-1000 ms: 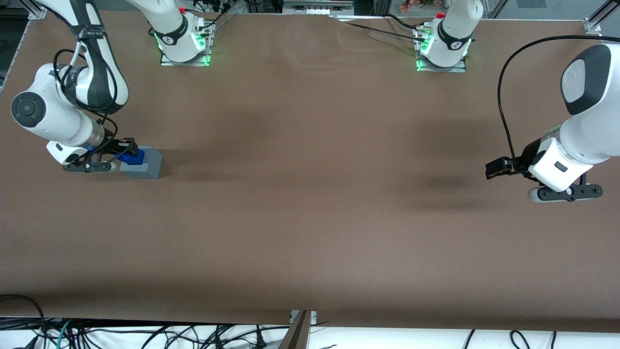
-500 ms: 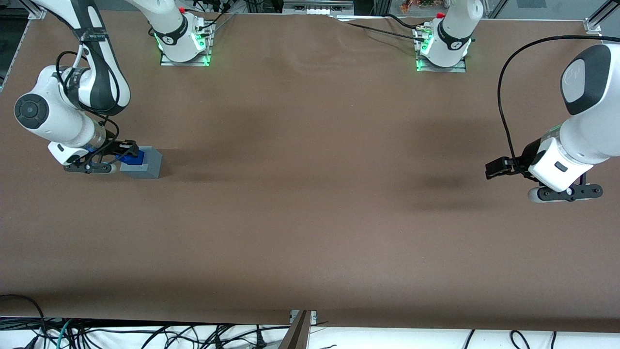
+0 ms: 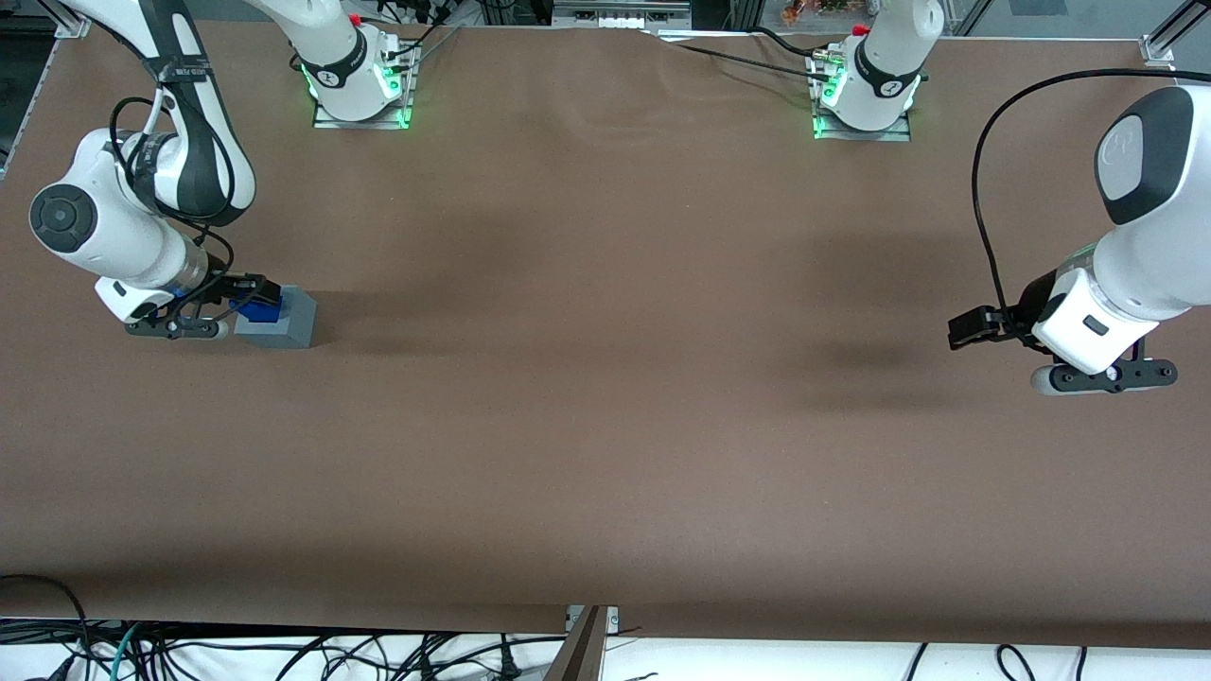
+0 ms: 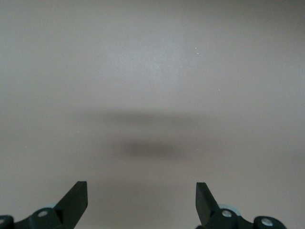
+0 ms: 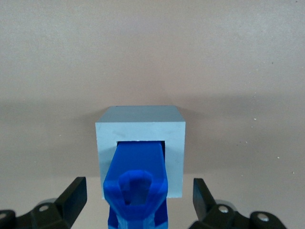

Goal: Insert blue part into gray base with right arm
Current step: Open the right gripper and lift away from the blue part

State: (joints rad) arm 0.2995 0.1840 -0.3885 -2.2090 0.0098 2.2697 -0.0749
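The gray base (image 3: 295,317) stands on the brown table toward the working arm's end. The blue part (image 3: 257,310) sits in its top recess and sticks up above it. My right gripper (image 3: 250,288) hovers just above the blue part. In the right wrist view the blue part (image 5: 138,186) stands in the recess of the gray base (image 5: 140,125). The gripper (image 5: 138,185) is open there, its black fingers (image 5: 74,195) spread wide on either side of the part and clear of it.
The brown table (image 3: 605,397) stretches wide between the arms. Two arm bases with green lights (image 3: 359,90) (image 3: 861,95) stand at the edge farthest from the front camera. Loose cables (image 3: 284,653) hang below the nearest edge.
The right arm's wrist has shifted slightly. The blue part sits a little lower in the gray base than a second ago.
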